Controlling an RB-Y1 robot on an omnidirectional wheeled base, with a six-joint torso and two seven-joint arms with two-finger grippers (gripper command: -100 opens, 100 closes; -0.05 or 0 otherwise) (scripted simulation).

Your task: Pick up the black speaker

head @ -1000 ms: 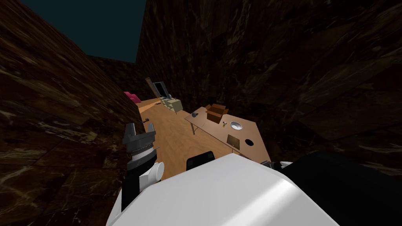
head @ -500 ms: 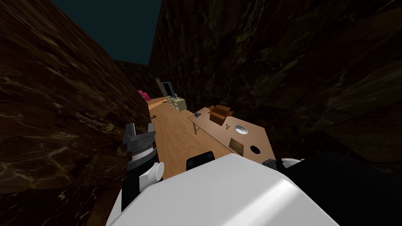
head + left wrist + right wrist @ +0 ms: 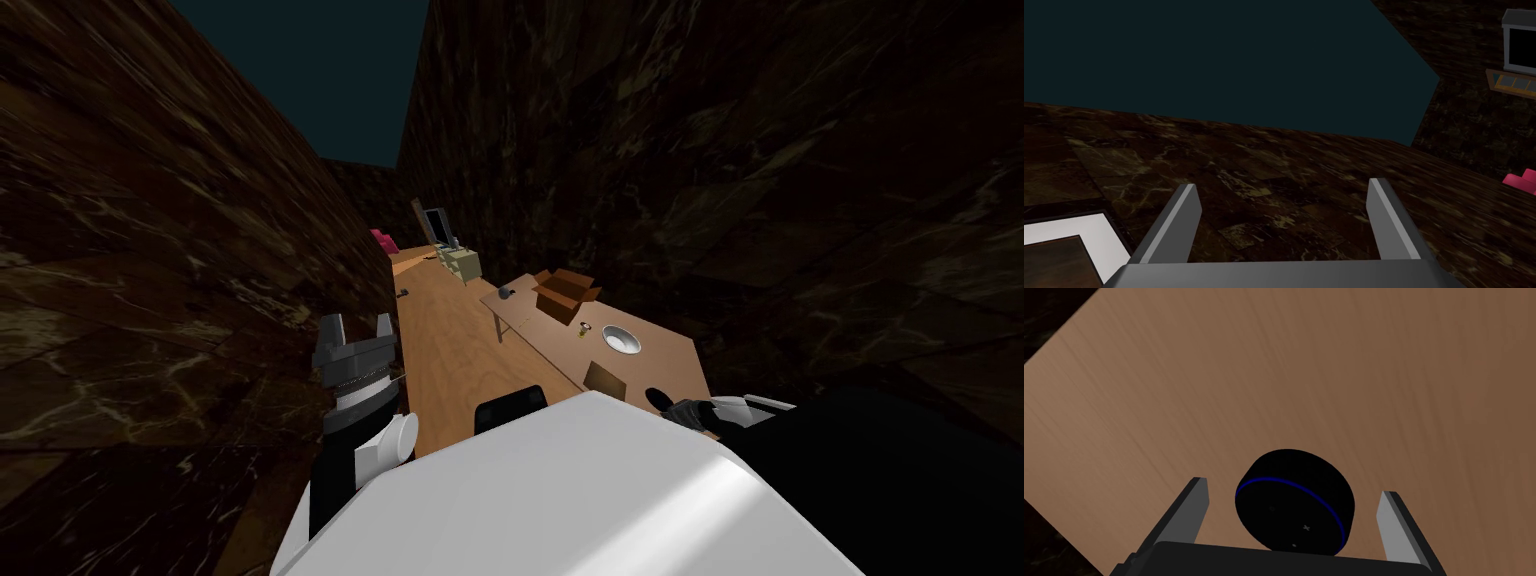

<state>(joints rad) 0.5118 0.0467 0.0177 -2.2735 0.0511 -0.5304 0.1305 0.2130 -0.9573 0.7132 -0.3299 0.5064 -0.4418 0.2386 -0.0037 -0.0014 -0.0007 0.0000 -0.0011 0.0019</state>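
the black speaker (image 3: 1294,503) — a low round puck with a thin blue ring around its upper edge — sits flat on the brown wooden table (image 3: 1324,363), right inside the opening of the right jaws. those jaws are spread. one of the light grey fingers (image 3: 1186,515) stands off one side of the speaker and its twin stands off the opposite side. a strip of bare table shows in each gap, so neither touches it. the speaker lies deep in the opening, close up against the dark body of the jaws.

in the head view the right arm reaches over the near end of the table, and the speaker shows as a black spot just ahead of it. near it lies a flat brown square (image 3: 603,378). further along the same table are a white bowl (image 3: 620,340), a tiny yellowish thing (image 3: 580,333) too small to name and an open cardboard box (image 3: 565,293). at the far end sits a small dark grey object (image 3: 503,293).

the left jaws are held up at my left side, beside the dark marbled wall (image 3: 150,300) and above the wooden floor (image 3: 440,340) — spread wide as well, with nothing between them.

far down the floor stand a pale cabinet (image 3: 462,262) and something pink (image 3: 382,238).
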